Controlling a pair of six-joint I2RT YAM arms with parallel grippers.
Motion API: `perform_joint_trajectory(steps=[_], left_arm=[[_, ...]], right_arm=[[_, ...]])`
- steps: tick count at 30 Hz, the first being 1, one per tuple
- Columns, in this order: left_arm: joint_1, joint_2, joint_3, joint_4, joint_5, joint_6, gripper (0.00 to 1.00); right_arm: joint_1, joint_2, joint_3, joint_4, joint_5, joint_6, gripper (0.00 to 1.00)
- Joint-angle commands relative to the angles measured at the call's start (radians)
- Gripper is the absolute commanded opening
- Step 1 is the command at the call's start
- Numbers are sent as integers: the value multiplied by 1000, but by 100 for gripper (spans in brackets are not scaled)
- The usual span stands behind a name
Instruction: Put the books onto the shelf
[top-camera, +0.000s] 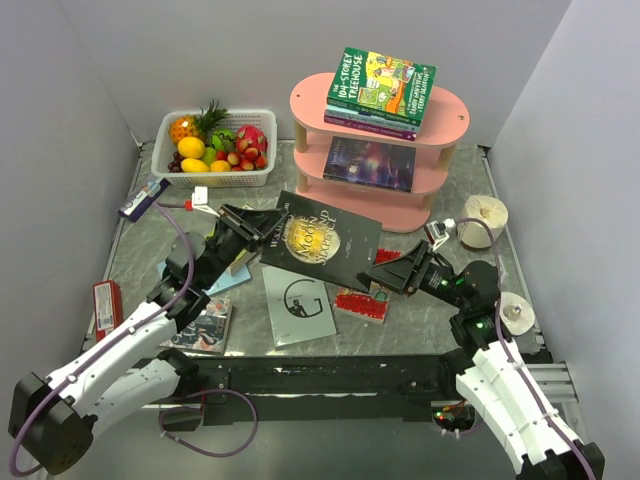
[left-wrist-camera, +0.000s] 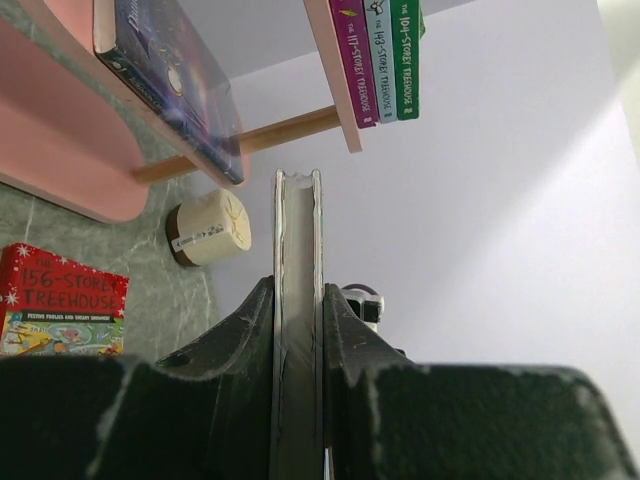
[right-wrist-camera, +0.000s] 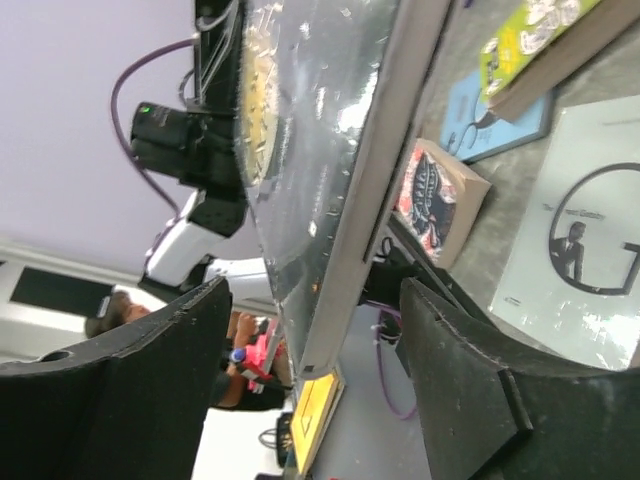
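A black book with a gold moon cover (top-camera: 320, 240) hangs tilted above the table's middle. My left gripper (top-camera: 250, 235) is shut on its left edge; in the left wrist view the fingers (left-wrist-camera: 245, 330) press both sides of the book's edge (left-wrist-camera: 298, 230). My right gripper (top-camera: 383, 270) stands open around the book's lower right corner (right-wrist-camera: 320, 130), with gaps on both sides. The pink shelf (top-camera: 455, 115) holds a Treehouse stack (top-camera: 380, 90) on top and a galaxy book (top-camera: 370, 163) on the middle tier. A grey "G" book (top-camera: 298, 305) and a red book (top-camera: 362, 302) lie on the table.
A white fruit basket (top-camera: 248, 178) stands at the back left. A red box (top-camera: 106, 305) and a blue-white carton (top-camera: 142, 200) lie along the left edge. Two tape rolls (top-camera: 485, 220) (top-camera: 515, 313) sit at the right. More books (top-camera: 200, 325) lie under the left arm.
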Motion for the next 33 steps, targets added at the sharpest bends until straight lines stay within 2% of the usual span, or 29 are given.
perform_joint_trajectory(steps=[1, 4, 7, 13, 14, 16, 17, 19, 20, 22, 23, 24, 26, 28, 33], left_arm=[[6, 2, 59, 218, 0, -97, 1], [6, 23, 62, 236, 4, -103, 1], [6, 45, 67, 258, 10, -111, 1], [6, 80, 78, 271, 38, -110, 1], [6, 82, 81, 265, 41, -107, 1], [6, 82, 96, 229, 41, -79, 1], [6, 80, 104, 166, 39, -44, 6], [6, 65, 131, 92, 17, -1, 19], [6, 57, 138, 13, 6, 21, 36], [8, 44, 160, -84, -20, 90, 57], [12, 37, 171, -191, -60, 110, 78], [12, 33, 182, -257, -85, 146, 84], [20, 22, 216, -374, -169, 174, 94], [25, -7, 216, -498, -220, 194, 95], [45, -117, 149, -558, -327, 220, 95]], right_arm=[[-2, 63, -9, 229, -79, 96, 73], [-1, 97, -15, 267, -111, 110, 67], [-1, 115, -2, 257, -128, 94, 58], [-2, 133, 17, 275, -133, 76, 28], [-2, 129, 23, 265, -127, 65, 19], [-2, 111, 52, 203, -104, 23, 9], [-4, 101, 69, 165, -95, -4, 0], [-7, 87, 130, 35, -78, -85, 0], [-7, 86, 152, -7, -78, -109, 0], [-14, 95, 205, -86, -85, -156, 0], [-22, 101, 222, -108, -96, -165, 0], [-33, 110, 239, -128, -102, -186, 0], [-65, 115, 279, -189, -108, -205, 0], [-88, 127, 300, -199, -131, -212, 0], [-183, 149, 269, -90, -202, -106, 0]])
